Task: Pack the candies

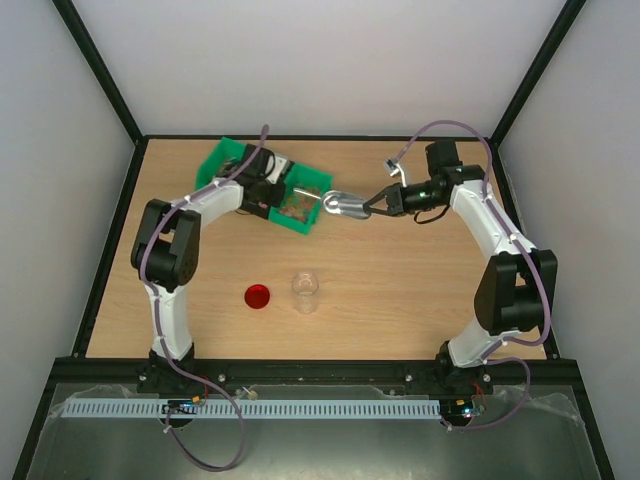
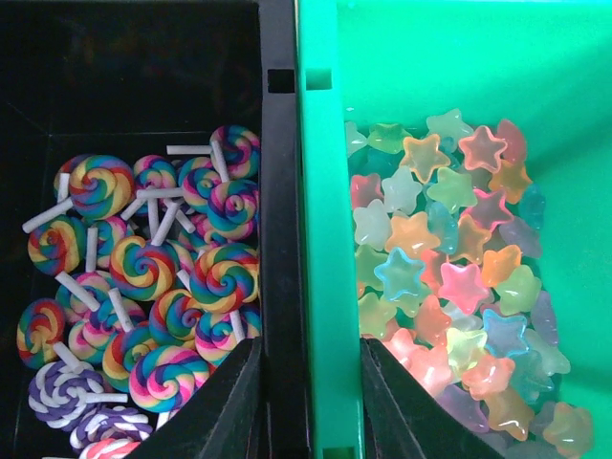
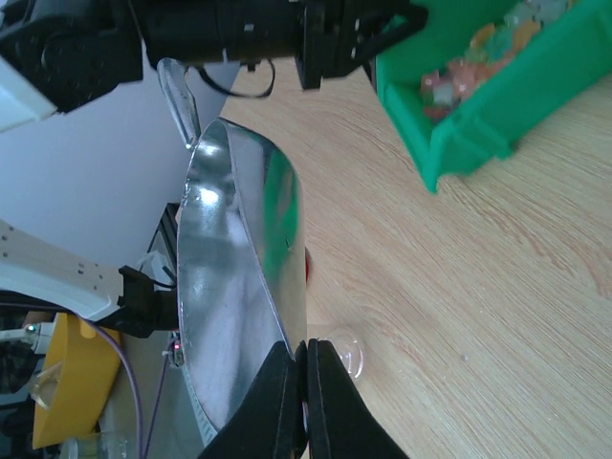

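The candies show as translucent star sweets (image 2: pixel 449 258) in a green bin (image 2: pixel 320 239) and rainbow swirl lollipops (image 2: pixel 163 268) in a black bin (image 2: pixel 277 191) right beside it. My left gripper (image 2: pixel 311 344) straddles the two touching bin walls, one finger in each bin, pressed shut on them. From above, the left gripper (image 1: pixel 268 190) sits over the green bin (image 1: pixel 222 160) at the back left. My right gripper (image 1: pixel 375 200) is shut on the rim of a silver scoop (image 1: pixel 343 205), which hovers just right of the bin. The scoop (image 3: pixel 229 287) looks empty, with the right gripper (image 3: pixel 306 346) pinching its edge.
A clear jar (image 1: pixel 305 292) stands upright mid-table with a red lid (image 1: pixel 257 296) lying to its left. The jar (image 3: pixel 342 354) shows below the scoop. The green bin (image 3: pixel 478 124) with candies (image 3: pixel 478 48) is near the scoop's tip.
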